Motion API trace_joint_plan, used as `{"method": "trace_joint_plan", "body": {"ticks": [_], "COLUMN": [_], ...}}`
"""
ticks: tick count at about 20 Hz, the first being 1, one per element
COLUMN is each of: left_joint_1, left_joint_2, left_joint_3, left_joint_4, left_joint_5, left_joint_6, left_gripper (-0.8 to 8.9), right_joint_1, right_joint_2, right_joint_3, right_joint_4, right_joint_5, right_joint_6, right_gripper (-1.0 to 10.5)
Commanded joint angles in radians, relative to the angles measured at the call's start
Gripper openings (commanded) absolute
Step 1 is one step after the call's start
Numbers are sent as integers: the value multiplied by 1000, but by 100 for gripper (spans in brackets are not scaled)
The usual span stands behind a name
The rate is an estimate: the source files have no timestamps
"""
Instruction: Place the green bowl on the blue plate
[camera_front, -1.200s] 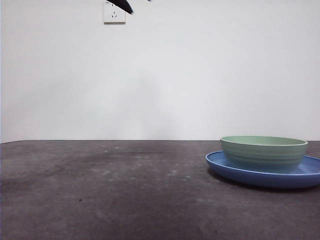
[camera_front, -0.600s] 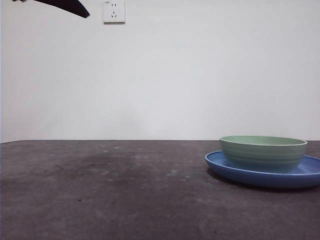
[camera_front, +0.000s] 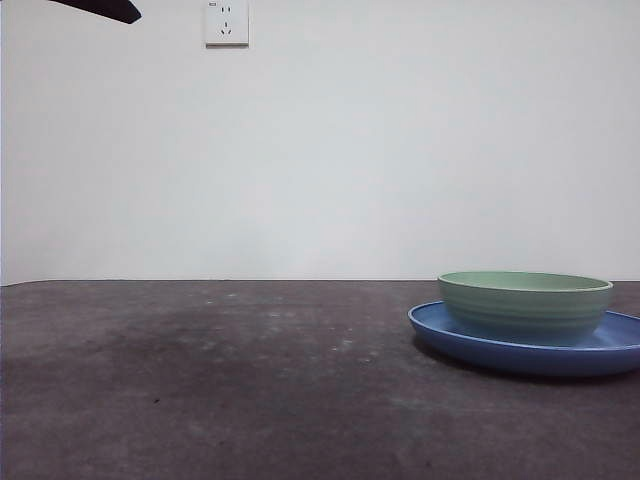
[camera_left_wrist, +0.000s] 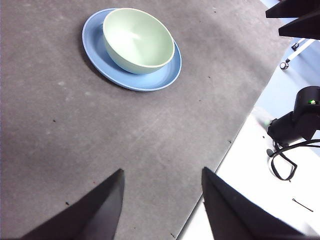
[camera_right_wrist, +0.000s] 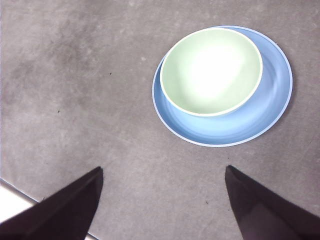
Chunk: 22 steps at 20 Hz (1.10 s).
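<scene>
- Two dishes sit stacked on a dark grey table (camera_front: 200, 380): the green bowl (camera_front: 526, 305) rests upright inside the blue plate (camera_front: 470, 340), at the right of the front view, close to the picture's edge.
- The bowl is off-centre on the plate. In the right wrist view the green bowl (camera_right_wrist: 211, 71) crowds one side of the blue plate (camera_right_wrist: 270, 105), leaving a broad blue crescent bare on the other side; the left wrist view shows the same offset, bowl (camera_left_wrist: 138, 40) against plate (camera_left_wrist: 150, 82).
- The bowl's hollow is empty and its pale rim is level; faint ridges ring its outer wall in the front view.
- The left gripper (camera_left_wrist: 162, 200) hangs high above the table, well apart from the dishes, its two black jaws partly open with bare tabletop between them and nothing held.
- The right gripper (camera_right_wrist: 162, 200) also hovers well above the table, looking down on the stack; its jaws are spread wide apart and empty.
- In the front view only a black tip (camera_front: 100, 10) of one arm shows at the top left corner; which arm it belongs to cannot be told.
- A white wall socket (camera_front: 227, 22) sits high on the plain white wall behind the table.
- Beyond the table's edge, the left wrist view catches a black device (camera_left_wrist: 300, 120) with a trailing cable on a white floor.
</scene>
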Motion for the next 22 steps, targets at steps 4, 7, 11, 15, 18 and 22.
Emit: {"method": "trace_joint_plan", "body": {"ticks": [4,7,11,15,18,22], "left_joint_1": [-4,-4,-4,-4,-4,-4], "left_joint_2": [8,8,8,8,8,8], "left_joint_3": [8,8,8,8,8,8], "left_joint_4": [7,7,6,5,5,6], "left_joint_5": [10,10,10,10,10,10], "left_joint_6": [21,22,22,22,21,22], "left_gripper": [250,250,250,250,250,250], "right_joint_1": [2,-25,-107,-216,-263,-265], "right_joint_2": [5,37,172,370,517,674], "right_joint_3": [21,21,20,20,20,20], "right_joint_4": [53,104,173,286,344,420], "right_joint_5": [187,293,253,79,45,27], "right_joint_6": [116,161,157,135,120,102], "right_gripper": [391,391,391,389,357,310]}}
